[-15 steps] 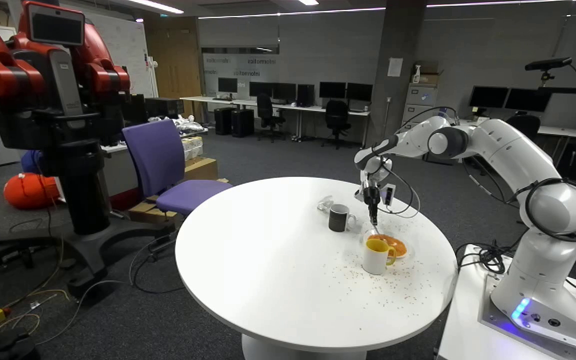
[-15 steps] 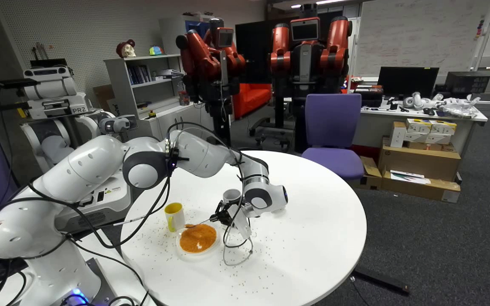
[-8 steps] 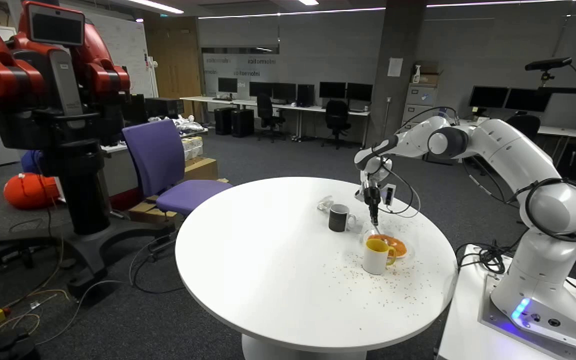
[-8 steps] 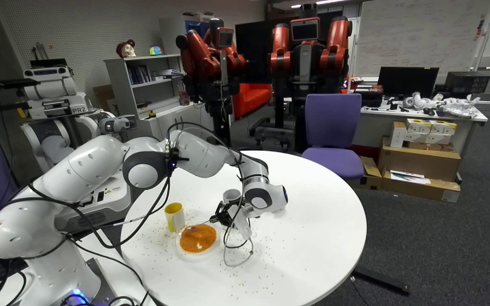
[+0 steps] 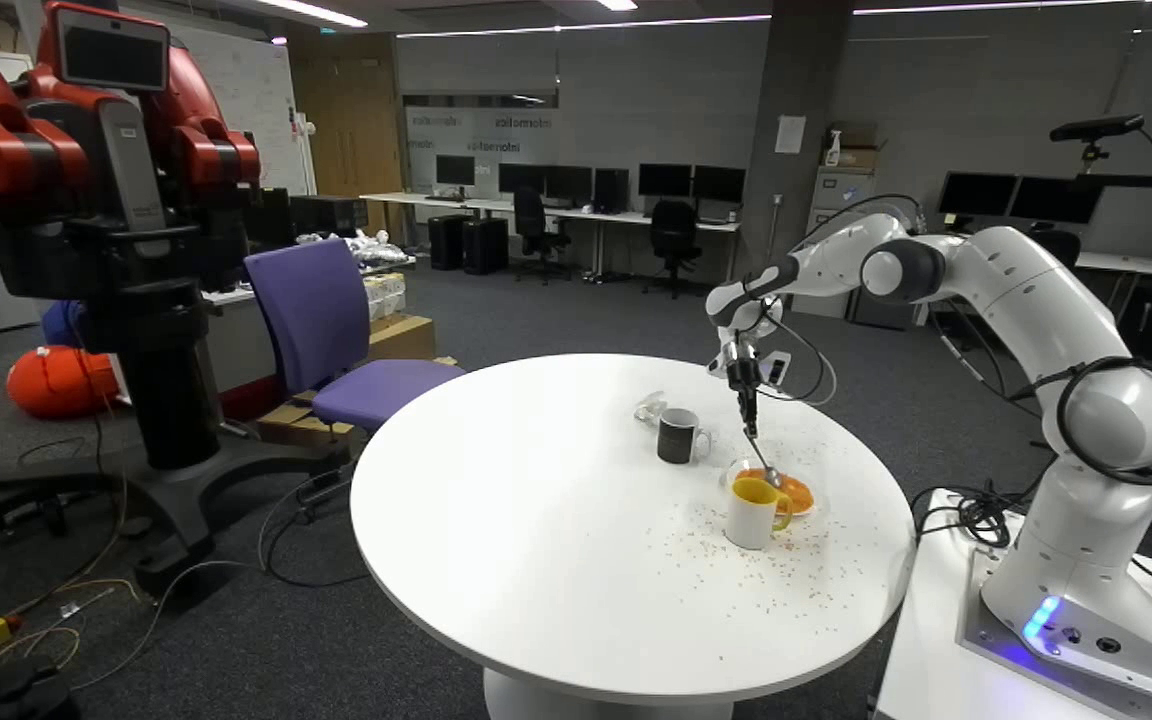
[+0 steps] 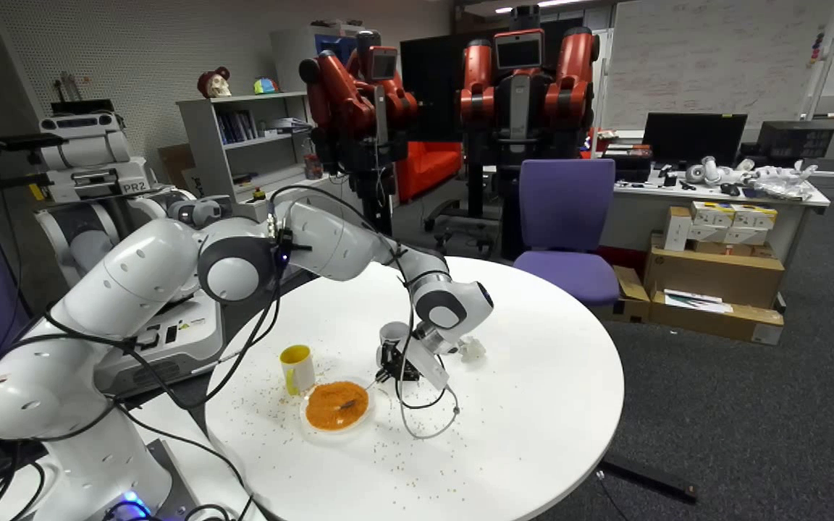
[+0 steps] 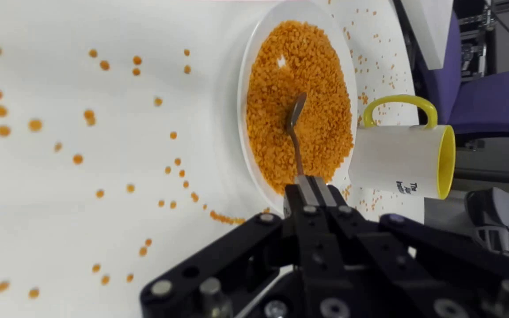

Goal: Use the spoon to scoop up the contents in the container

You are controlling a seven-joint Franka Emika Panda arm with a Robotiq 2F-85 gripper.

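My gripper [image 7: 311, 177] is shut on the handle of a thin metal spoon [image 7: 297, 110]. In the wrist view the spoon reaches forward from the fingertips, its head turned partly on edge over the middle of the container. That container [image 7: 242, 101] is a shallow white bowl spread with orange grains, the contents [image 7: 320, 88]. A small white spot of the bowl's bottom shows through them. Whether the spoon's head touches the grains I cannot tell; its visible face is dark metal. In an exterior view the gripper [image 5: 751, 432] points down above the container's far side, with the spoon [image 5: 762, 462] slanting below it.
A white mug with a yellow inside [image 5: 751, 515] stands close beside the container. A dark grey mug [image 5: 676, 440] and some crumpled clear material [image 6: 471, 349] stand on the round white table [image 5: 536, 560] near the gripper. Loose orange grains are scattered around the container.
My arm has moved slightly and tilted, still gripping the spoon. The spoon's head has swung from the container's edge by the yellow mug towards its middle. Container and mugs have stayed put.
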